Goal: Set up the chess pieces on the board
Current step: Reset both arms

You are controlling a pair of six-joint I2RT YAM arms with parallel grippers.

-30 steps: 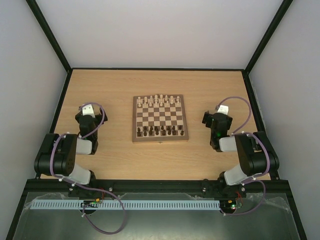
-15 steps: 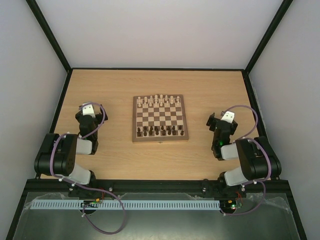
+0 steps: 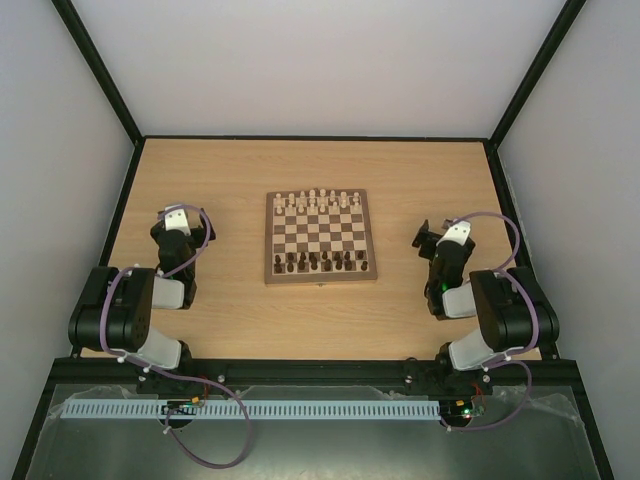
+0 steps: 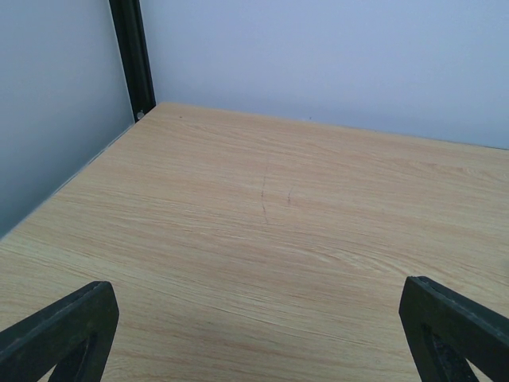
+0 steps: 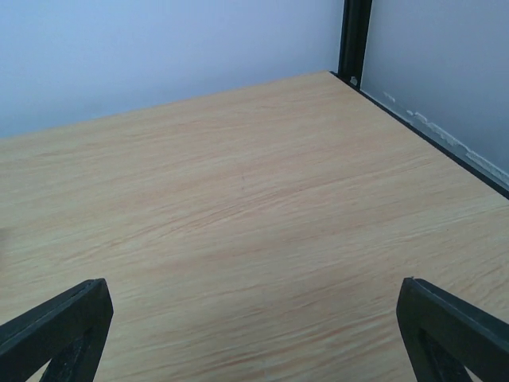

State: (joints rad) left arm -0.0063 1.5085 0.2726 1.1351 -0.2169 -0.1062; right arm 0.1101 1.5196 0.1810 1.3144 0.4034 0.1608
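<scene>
At both wrists the jaws gape with nothing between them: left gripper and right gripper each face only the table. Between the 2 arms lies the board, pale pieces ranked along its far side, dark pieces along the near. I can't check individual squares, but setup looks about finished; I'd make any correction from high above, dropping straight onto 1 piece.

No readable text or markings.
</scene>
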